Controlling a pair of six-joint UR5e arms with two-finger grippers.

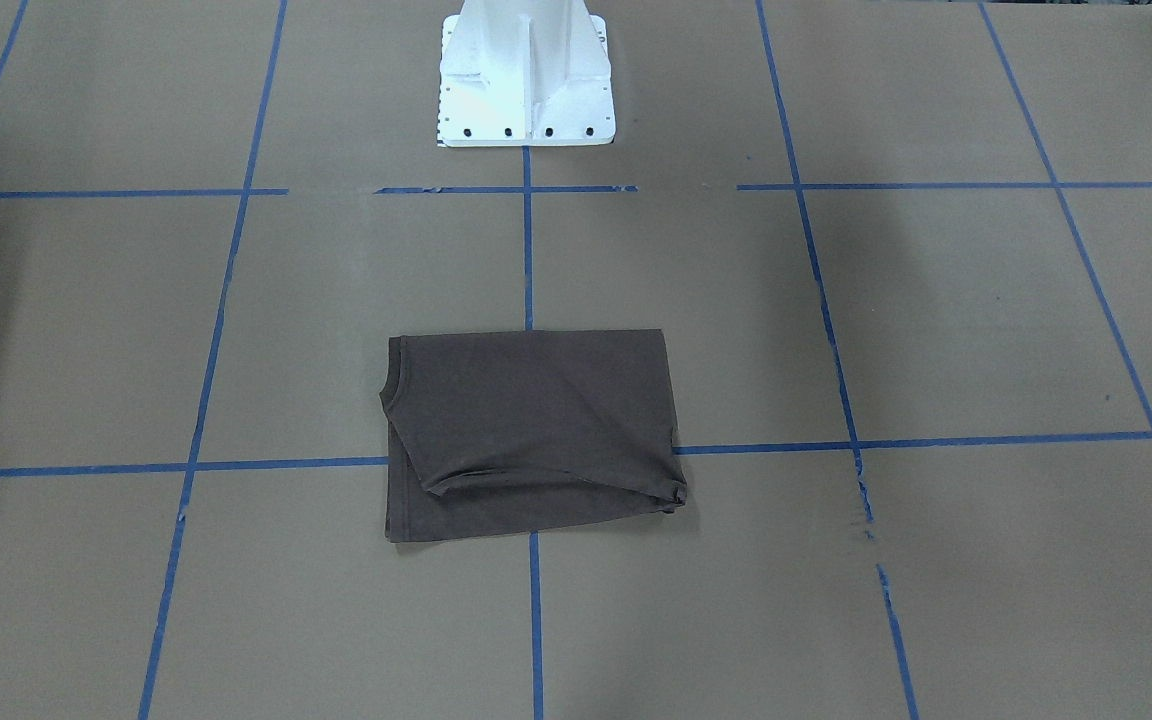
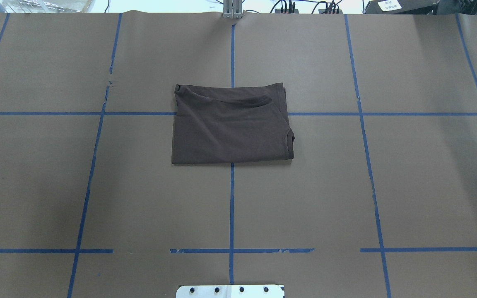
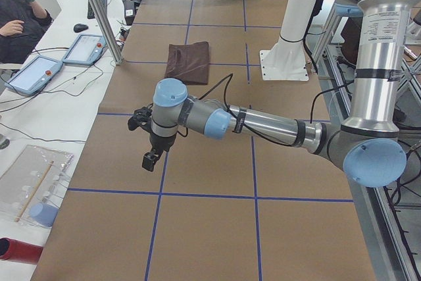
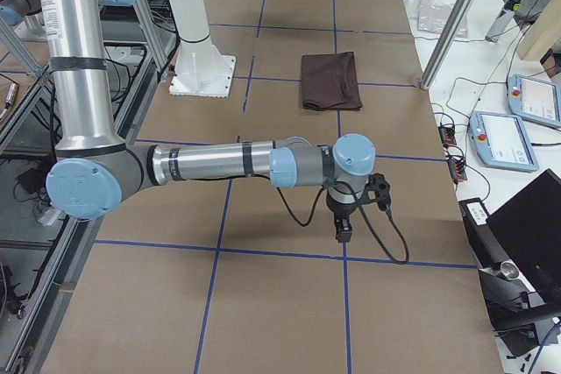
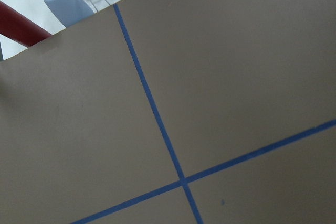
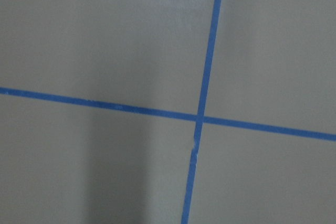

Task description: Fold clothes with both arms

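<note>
Your T-shirt (image 2: pixel 230 126) lies long-axis crosswise; left gripper (image 3: pixel 151 160) and right gripper (image 4: pixel 343 229) hang well off its opposite short ends (jaws apart or together: cannot tell).

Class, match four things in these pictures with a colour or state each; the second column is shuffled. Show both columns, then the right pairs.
Column one:
1 T-shirt
2 pedestal base
3 tape lines
4 left gripper

Column two:
a white
b pointing downward
c dark brown, folded
d blue

Pairs: 1-c, 2-a, 3-d, 4-b.
</note>
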